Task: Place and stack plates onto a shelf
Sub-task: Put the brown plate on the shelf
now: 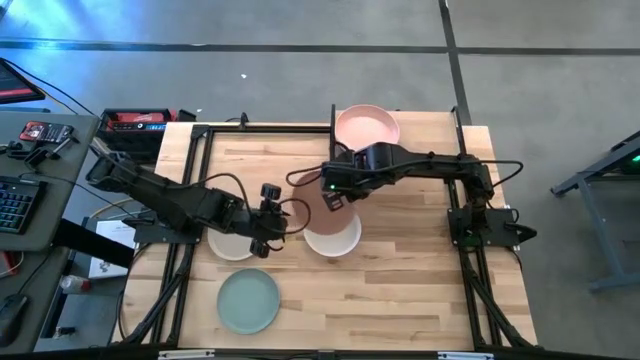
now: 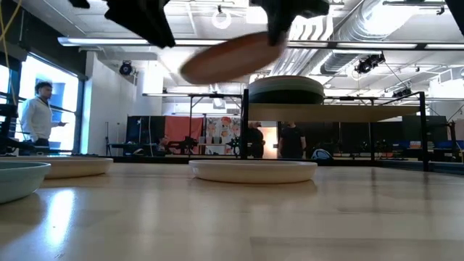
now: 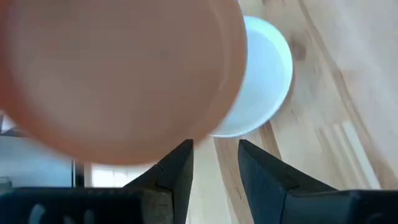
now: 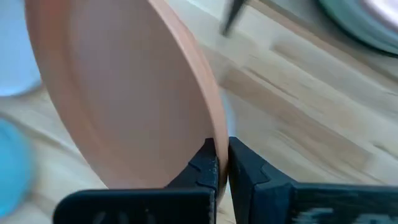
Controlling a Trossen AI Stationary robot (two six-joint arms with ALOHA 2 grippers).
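Observation:
My right gripper (image 1: 332,188) (image 2: 279,32) is shut on a salmon pink plate (image 1: 333,200) (image 2: 232,58) held in the air above the table's middle. My left gripper (image 1: 278,220) (image 3: 214,162) hovers open just left of that plate (image 3: 118,74), apart from it in the low view. The shelf (image 2: 341,113) stands at the far edge and carries a stack of plates (image 2: 286,90) topped by a pink one (image 1: 367,128). A cream plate (image 1: 333,238) (image 2: 252,170), another cream plate (image 1: 232,245) and a mint plate (image 1: 248,300) lie flat on the table. My right gripper pinches the salmon plate's rim (image 4: 214,134) between its two fingers, one on each face. The fingers come from above, on the plate's higher end (image 2: 274,42). The plate is lifted clear of the table and tilted, its free end lower.
Black frame rails run along the table's left and right sides (image 1: 190,200) (image 1: 465,200). A shelf post (image 4: 233,18) stands close to the held plate. Bare wood lies at the near right of the table (image 1: 430,290). People stand in the room beyond (image 2: 36,116).

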